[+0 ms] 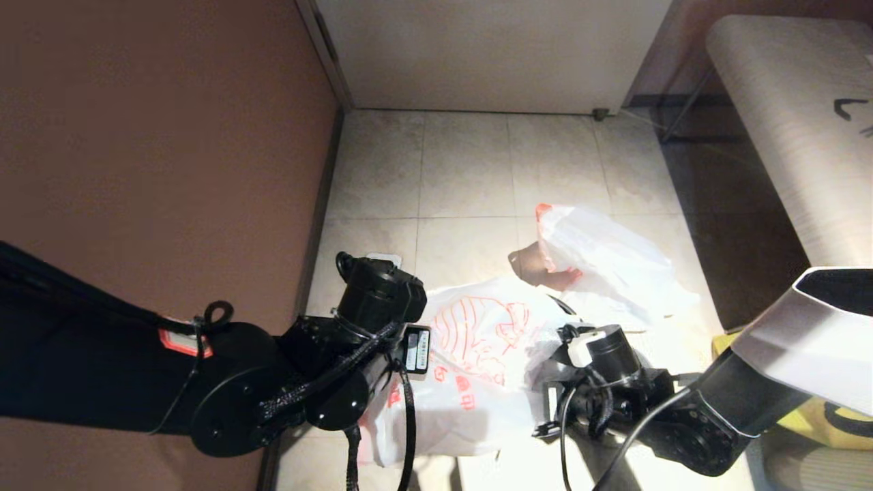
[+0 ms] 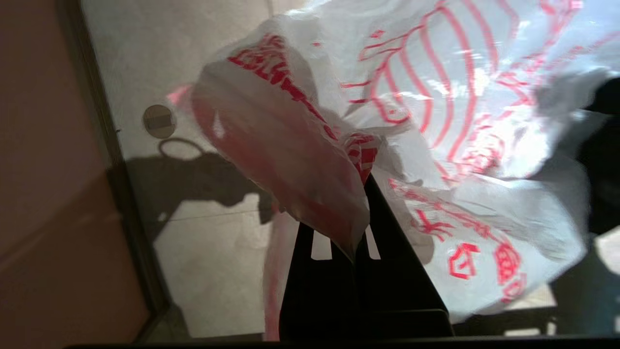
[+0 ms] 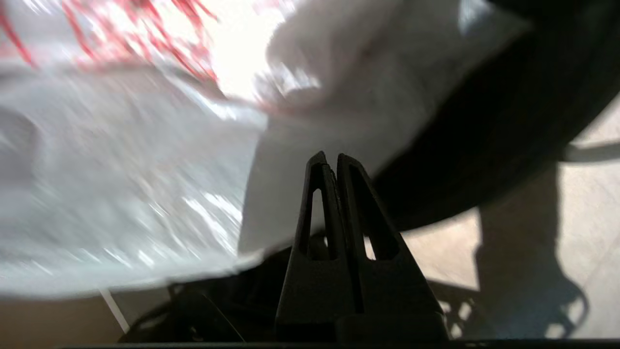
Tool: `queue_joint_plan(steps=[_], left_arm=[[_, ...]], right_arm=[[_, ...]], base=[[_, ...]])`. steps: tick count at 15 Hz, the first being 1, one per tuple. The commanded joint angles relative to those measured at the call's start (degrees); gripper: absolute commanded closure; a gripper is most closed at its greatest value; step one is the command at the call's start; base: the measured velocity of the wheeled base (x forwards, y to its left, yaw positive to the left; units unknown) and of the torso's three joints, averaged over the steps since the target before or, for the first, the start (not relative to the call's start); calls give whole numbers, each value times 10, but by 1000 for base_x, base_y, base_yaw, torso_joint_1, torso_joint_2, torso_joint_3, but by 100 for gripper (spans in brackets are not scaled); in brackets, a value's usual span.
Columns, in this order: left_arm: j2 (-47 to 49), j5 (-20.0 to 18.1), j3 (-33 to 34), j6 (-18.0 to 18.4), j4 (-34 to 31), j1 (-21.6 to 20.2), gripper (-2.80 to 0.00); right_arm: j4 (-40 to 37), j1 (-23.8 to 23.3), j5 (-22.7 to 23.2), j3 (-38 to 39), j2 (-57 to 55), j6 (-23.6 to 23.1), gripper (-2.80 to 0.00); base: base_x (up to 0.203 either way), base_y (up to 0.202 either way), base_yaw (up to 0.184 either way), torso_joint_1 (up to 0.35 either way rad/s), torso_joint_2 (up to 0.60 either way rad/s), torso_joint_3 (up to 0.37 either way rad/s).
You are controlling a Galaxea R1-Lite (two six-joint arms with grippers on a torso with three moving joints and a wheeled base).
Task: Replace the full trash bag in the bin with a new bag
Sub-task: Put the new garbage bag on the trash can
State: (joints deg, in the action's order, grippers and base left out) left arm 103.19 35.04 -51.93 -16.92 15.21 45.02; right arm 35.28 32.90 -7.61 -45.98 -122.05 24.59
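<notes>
Trash bag number two, the new bag (image 1: 470,368), is thin, crinkled, translucent white plastic printed with a big red line drawing of curved stripes and several red characters too creased to read; its edges are pink-red. It hangs spread between the two arms low in the head view, above the pale square floor tiles (image 1: 464,170). The left gripper (image 2: 356,194) has its dark, slotted fingers pressed together on a bunched pink-red fold of that bag. The right gripper (image 3: 330,157) also has its fingers pressed together, with the bag's white film lying right at their tips; whether film is pinched there cannot be told. The full trash bag (image 1: 607,262), nearly plain white with a pink-red edge, lies slumped on the tiles beyond. A dark curved shape in the right wrist view may be the bin (image 3: 484,145). A brown wall (image 1: 157,150) runs along the left; a white label (image 1: 417,349) on the left arm bears small unreadable print.
</notes>
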Motion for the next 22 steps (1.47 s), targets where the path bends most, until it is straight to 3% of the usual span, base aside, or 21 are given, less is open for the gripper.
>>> queue_joint_plan(steps=[1,5,8,14,22], left_arm=[[-10,3,-2,-3,2,18,0],[4,-4,-3,-12,9,49,0],[15,-10,7,-14,57,68,0],[13,-33,33,-11,141,77,0],[49,-40,28,-9,162,137,0]], right_arm=[[3,3,0,-49,-10,1,0],[3,2,-4,-123,-35,2,0],[3,-1,-8,-175,-78,0,0],[-2,-13,-65,-253,-198,-106,0],[-25,-24,-79,-276,-217,-139,0]], base=[[0,0,0,0,0,0],[0,0,0,0,0,0],[0,0,0,0,0,0],[0,0,0,0,0,0],[0,0,0,0,0,0]])
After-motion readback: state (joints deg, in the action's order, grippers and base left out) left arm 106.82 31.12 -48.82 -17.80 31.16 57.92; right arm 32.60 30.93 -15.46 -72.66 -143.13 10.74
